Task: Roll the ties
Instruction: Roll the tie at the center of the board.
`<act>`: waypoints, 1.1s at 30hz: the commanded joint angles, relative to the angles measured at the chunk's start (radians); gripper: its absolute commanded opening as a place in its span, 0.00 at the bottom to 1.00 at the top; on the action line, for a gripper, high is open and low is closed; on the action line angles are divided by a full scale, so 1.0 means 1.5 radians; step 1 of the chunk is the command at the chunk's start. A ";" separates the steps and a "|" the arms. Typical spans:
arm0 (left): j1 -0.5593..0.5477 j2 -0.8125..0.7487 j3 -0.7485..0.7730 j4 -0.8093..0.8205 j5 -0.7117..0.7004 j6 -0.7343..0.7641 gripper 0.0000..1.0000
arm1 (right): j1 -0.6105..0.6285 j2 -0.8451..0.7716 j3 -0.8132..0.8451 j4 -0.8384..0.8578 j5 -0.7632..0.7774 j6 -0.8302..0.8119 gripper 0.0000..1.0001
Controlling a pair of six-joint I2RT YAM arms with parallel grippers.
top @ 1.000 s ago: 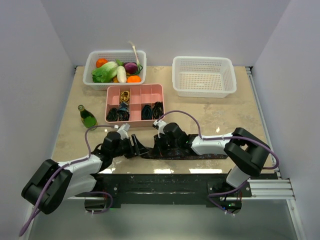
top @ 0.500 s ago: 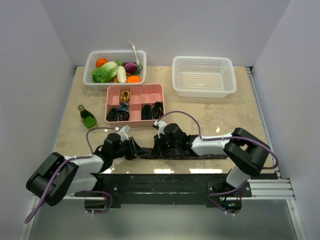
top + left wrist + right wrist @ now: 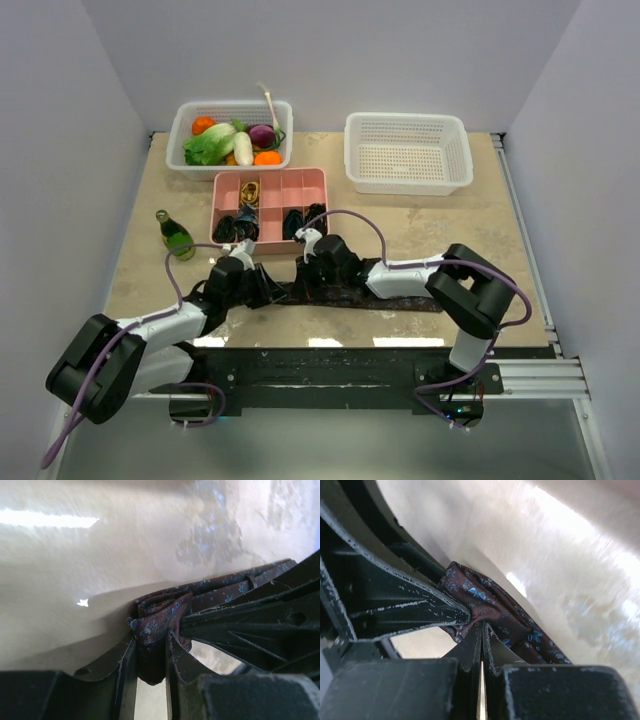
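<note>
A maroon tie (image 3: pixel 400 298) with small blue flowers lies as a long strip along the table's near part. Its left end is bunched into a small roll (image 3: pixel 159 614), which also shows in the right wrist view (image 3: pixel 490 605). My left gripper (image 3: pixel 268 288) is shut on that roll; the cloth fills the gap between its fingers (image 3: pixel 150 652). My right gripper (image 3: pixel 303 278) meets it from the right, its jaws pressed together on a thin fold of the same tie (image 3: pixel 481 630). Several dark rolled ties (image 3: pixel 240 228) sit in the pink tray.
The pink divided tray (image 3: pixel 318 183) stands just behind the grippers. A green bottle (image 3: pixel 176 235) stands left of it. A white basket of vegetables (image 3: pixel 232 132) is at the back left and an empty white basket (image 3: pixel 408 152) at the back right.
Both grippers have moved a little toward the tray, the right one also to the left, taking the tie's rolled end with them. The strip now lies farther left.
</note>
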State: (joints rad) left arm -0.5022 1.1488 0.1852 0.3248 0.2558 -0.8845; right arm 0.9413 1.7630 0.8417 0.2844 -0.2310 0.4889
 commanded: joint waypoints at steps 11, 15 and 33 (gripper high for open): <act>0.004 0.013 0.211 -0.291 -0.089 0.189 0.15 | 0.002 -0.006 0.078 -0.070 0.063 -0.035 0.00; 0.004 0.029 0.260 -0.331 -0.072 0.216 0.15 | 0.000 -0.006 0.074 -0.070 0.065 -0.034 0.00; 0.003 0.095 0.356 -0.439 -0.069 0.275 0.00 | 0.000 0.056 0.098 -0.026 0.059 -0.019 0.00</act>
State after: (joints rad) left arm -0.4984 1.3037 0.6556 -0.2943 0.1532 -0.5034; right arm 0.9417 1.8244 0.9455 0.2127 -0.1501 0.4591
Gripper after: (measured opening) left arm 0.277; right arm 0.006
